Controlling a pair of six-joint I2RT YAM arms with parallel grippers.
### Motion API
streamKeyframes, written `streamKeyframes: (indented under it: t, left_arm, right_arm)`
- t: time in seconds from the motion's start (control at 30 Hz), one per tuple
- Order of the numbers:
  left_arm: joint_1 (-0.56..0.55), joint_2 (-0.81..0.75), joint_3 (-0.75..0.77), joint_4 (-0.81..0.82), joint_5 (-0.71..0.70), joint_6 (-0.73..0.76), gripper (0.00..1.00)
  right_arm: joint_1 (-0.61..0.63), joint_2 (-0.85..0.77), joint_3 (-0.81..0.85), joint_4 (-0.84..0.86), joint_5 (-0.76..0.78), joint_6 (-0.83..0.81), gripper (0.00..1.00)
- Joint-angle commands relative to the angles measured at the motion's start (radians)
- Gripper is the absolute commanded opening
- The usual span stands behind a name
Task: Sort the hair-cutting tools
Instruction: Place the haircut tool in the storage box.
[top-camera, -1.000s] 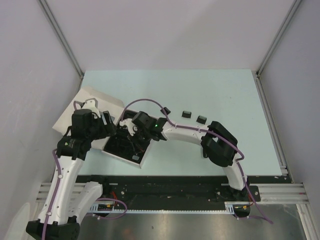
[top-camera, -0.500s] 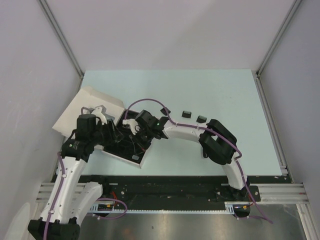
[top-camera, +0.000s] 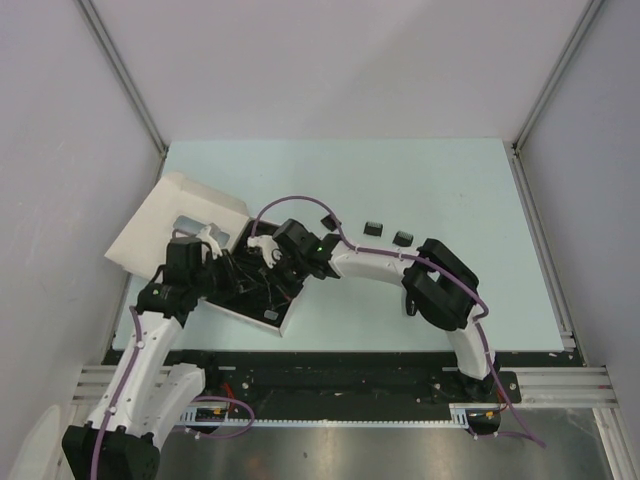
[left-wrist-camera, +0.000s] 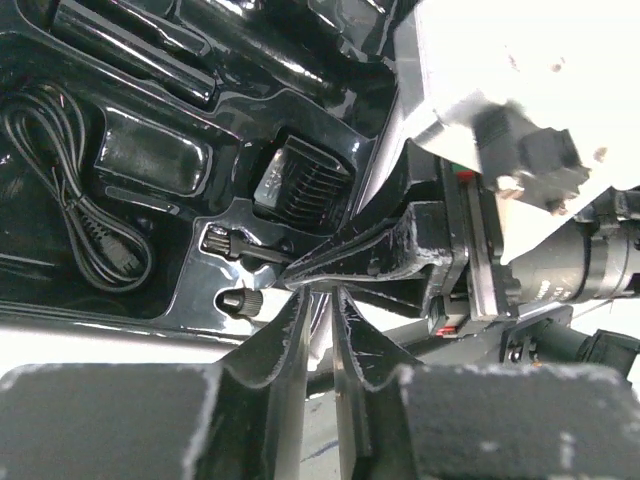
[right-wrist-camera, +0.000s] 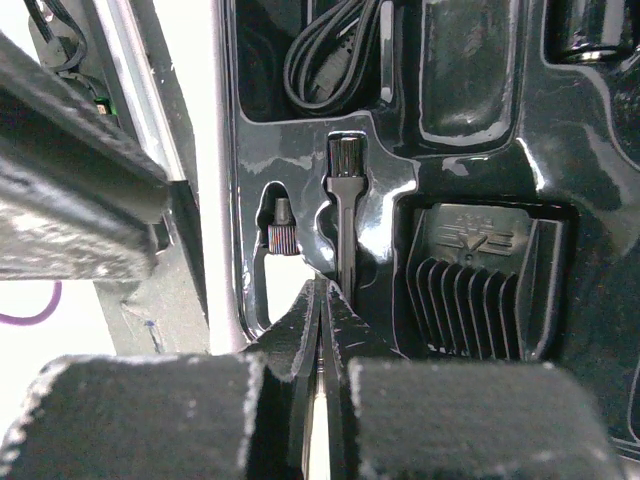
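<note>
The black tray of the white box holds a coiled cable, one comb guard and the tiny brush. Three more comb guards lie on the table. My left gripper stands at the tray's near-left edge, its jaws drawn to a narrow slit with nothing between them. My right gripper is shut, tips on the tray rim beside the brush handle and holding nothing.
The box's white lid lies open to the left of the tray. A small knurled cap sits in a slot beside the brush. The right gripper's fingers cross just beyond my left fingertips. Grey walls stand close on both sides.
The left arm has come down and right from over the lid to the tray's edge, and its jaws have closed from wide to a narrow slit. The right gripper has stayed shut in place.
</note>
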Motion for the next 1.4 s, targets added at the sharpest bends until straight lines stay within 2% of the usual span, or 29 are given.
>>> streamKeyframes:
  t: [0.0,0.4,0.8,1.37]
  left_arm:
    - [0.01,0.002,-0.045,0.093,0.022,-0.102,0.17]
    - [0.006,0.094,-0.106,0.208,0.058,-0.122,0.0]
    - [-0.023,0.192,-0.132,0.216,0.082,-0.105,0.0]
    - [-0.026,0.199,-0.139,0.204,0.054,-0.1,0.0]
  right_arm:
    - [-0.01,-0.078,-0.004,0.059,0.035,-0.013,0.0]
    - [-0.021,-0.096,-0.011,0.064,0.054,-0.002,0.0]
    - [-0.013,-0.069,-0.019,0.046,-0.018,-0.01,0.0]
    - [0.001,-0.015,-0.019,0.036,-0.046,-0.016,0.0]
